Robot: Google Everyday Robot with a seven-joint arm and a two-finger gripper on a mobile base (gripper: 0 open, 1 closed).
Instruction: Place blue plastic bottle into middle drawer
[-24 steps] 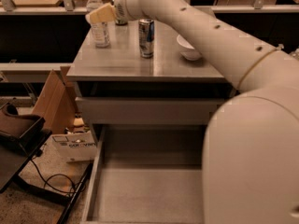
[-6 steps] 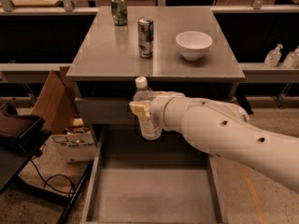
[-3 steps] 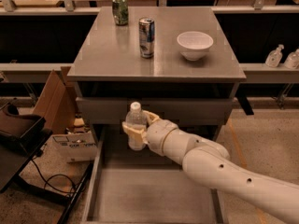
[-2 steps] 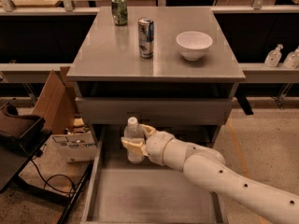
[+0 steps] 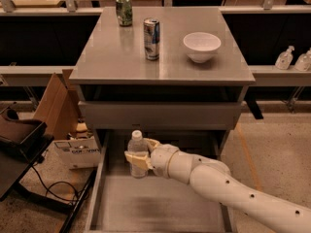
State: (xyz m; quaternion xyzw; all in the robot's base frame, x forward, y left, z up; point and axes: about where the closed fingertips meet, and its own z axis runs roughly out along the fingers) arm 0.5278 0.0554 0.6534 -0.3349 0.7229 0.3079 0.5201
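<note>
Lowering phase. The bottle [image 5: 137, 143], upright and clasped in the end effector [image 5: 138, 160], has sunk lower in the last second and now stands at the rear of the open middle drawer [image 5: 160, 205]. Contact with the floor cannot be told, but release looks close. The arm reaches in from lower right.

Cream end effector [image 5: 139, 158] on wht-cap btl [image 5: 137, 145]

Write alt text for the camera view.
The end effector grips the blue plastic bottle upright over the back of the open middle drawer. On the cabinet top stand a green can, a blue-and-silver can and a white bowl.
</note>
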